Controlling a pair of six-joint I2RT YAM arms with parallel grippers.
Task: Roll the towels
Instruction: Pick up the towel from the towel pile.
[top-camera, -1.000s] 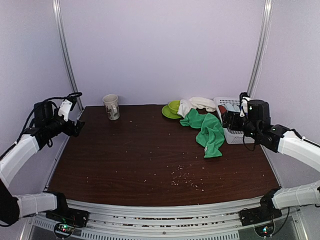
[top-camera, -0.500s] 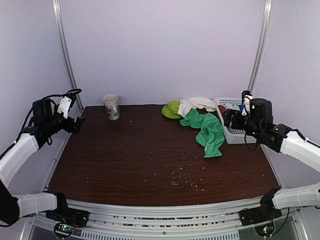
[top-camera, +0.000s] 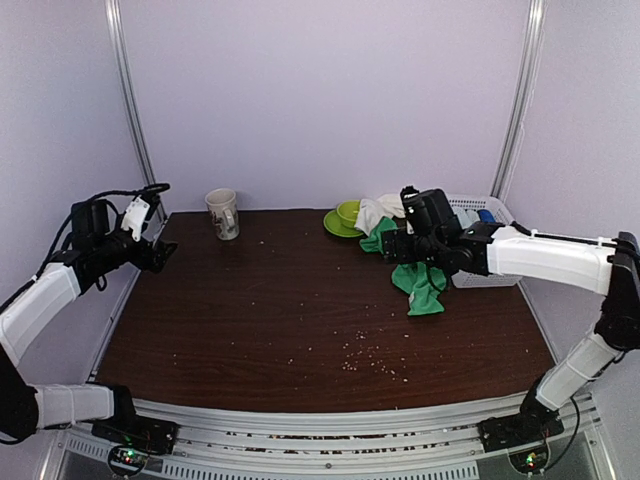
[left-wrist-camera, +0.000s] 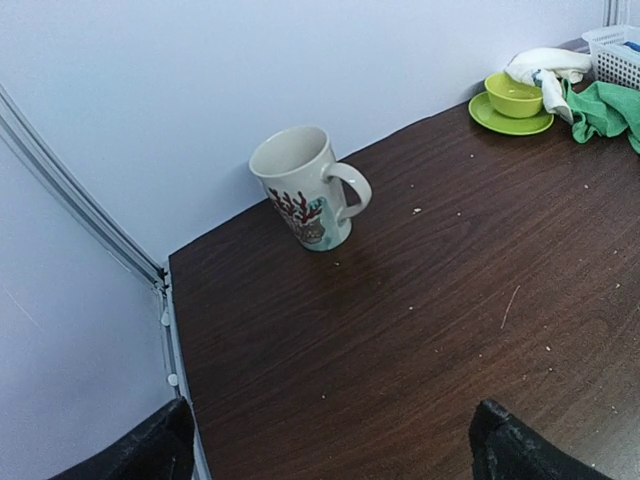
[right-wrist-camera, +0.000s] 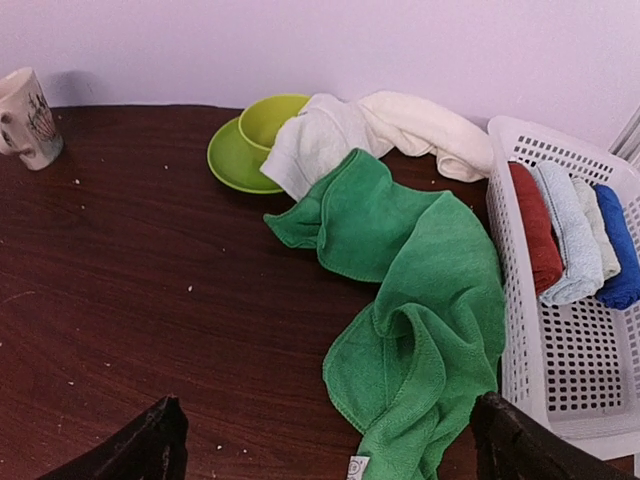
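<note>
Right gripper (top-camera: 393, 246), jaws spread wide and empty, hung just above green towel (right-wrist-camera: 420, 290) on counter (right-wrist-camera: 130, 300). We noted its length running ahead-left toward cream towel (right-wrist-camera: 390, 120). Left gripper (top-camera: 158, 252), likewise spread, sat well apart.

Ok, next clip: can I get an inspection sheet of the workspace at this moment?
Surface: dark wood table, scattered with pale crumbs.
Job's things: green towel crumpled, unrolled; cream towel bunched behind it, against the green bowl.
Clutter: mug upright, far left; green bowl on a saucer; white basket holding coloured towel rolls.
Claws: left claw open, empty, at the left edge; right claw open, empty, over the green towel.
Cables: black cable looped above the left arm.
Surroundings: lilac walls, metal rails.
</note>
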